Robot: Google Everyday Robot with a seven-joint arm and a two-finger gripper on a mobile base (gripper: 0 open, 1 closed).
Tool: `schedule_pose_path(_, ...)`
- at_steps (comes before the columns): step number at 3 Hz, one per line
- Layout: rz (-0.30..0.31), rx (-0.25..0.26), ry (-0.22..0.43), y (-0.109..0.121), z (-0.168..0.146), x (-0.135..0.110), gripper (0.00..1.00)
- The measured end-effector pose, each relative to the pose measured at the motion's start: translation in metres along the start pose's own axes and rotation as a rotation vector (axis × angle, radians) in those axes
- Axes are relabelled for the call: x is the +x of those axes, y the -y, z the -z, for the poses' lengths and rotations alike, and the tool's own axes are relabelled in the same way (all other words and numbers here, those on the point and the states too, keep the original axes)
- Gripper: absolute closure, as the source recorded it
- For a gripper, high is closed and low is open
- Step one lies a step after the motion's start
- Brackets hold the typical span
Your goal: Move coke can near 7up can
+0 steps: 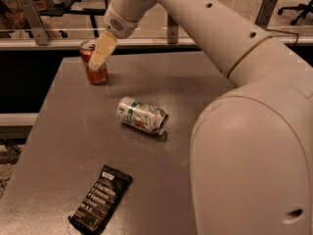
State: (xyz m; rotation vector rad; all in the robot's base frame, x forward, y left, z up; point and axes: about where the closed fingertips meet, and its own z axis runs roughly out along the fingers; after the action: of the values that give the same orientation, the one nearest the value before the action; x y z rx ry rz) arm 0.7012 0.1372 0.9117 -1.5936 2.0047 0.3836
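Note:
The red coke can (97,74) stands upright near the far left corner of the grey table (195,82). My gripper (99,55) is at the can; one cream finger lies across the front of its upper half and hides part of it. The 7up can (142,115), white with green markings, lies on its side near the table's middle, well in front and to the right of the coke can.
A black snack bar wrapper (100,199) lies near the table's front left. My large white arm (244,131) covers the right side of the view. A rail and window ledge (49,43) run behind the table's far edge.

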Motion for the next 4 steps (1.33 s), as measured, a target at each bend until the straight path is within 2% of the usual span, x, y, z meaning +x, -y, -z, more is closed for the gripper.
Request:
schedule_pose_path(1,-0.013,-0.019,0.017,0.000,-0.008,-0.006,0.00)
schedule_pose_path(3,0.017,-0.038,0.020,-0.010,-0.017,-0.018,0.00)
schedule_pose_path(4,0.041,-0.050,0.019,-0.016,-0.021,-0.025,0.26)
